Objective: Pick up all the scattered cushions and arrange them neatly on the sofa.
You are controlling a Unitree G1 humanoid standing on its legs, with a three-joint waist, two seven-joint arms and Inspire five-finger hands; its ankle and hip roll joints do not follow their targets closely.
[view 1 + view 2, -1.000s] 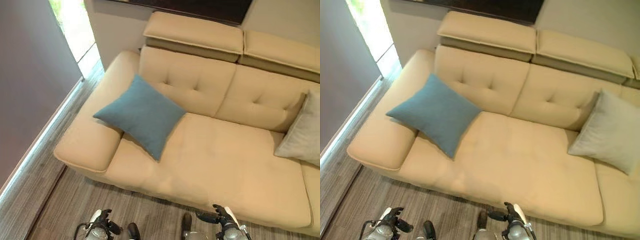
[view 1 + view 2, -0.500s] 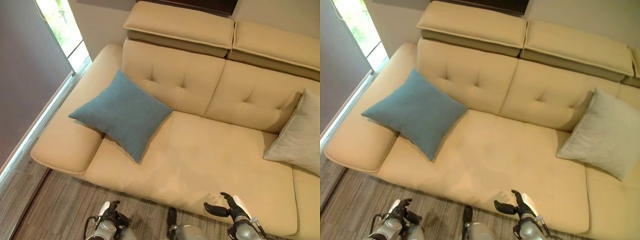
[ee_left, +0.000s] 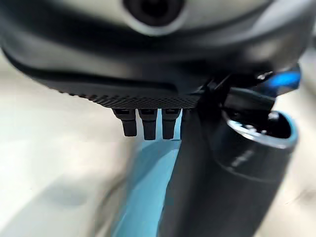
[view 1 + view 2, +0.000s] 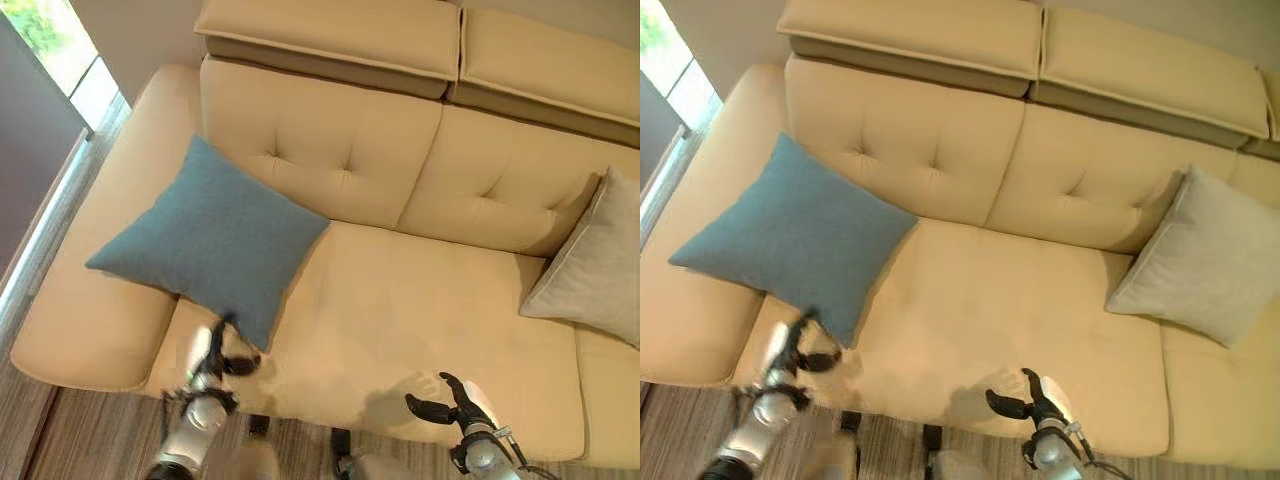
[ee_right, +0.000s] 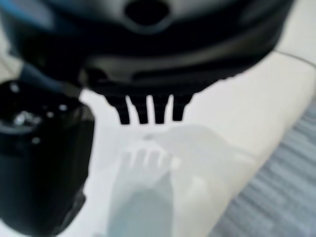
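1. Cushions first — the teal cushion (image 4: 210, 240) lay tilted on the sofa (image 4: 420, 310) at its left end, one corner over the armrest (image 4: 85, 325) and its back edge leaning on the backrest, so you had it half propped rather than squared up.
2. The grey cushion (image 4: 1195, 255) leaned against the backrest at the sofa's right end, well apart from the teal one.
3. Your left hand (image 4: 222, 352) was just below the teal cushion's lowest corner, fingers relaxed and apart, clasping nothing — moving fast, I'd judge, to take the left corner by the armrest.
4. Your right hand (image 4: 447, 402) hovered over the seat's front edge, fingers spread and empty, its shadow on the cushioned seat.
5. Straightening the teal cushion looked like the step in hand.
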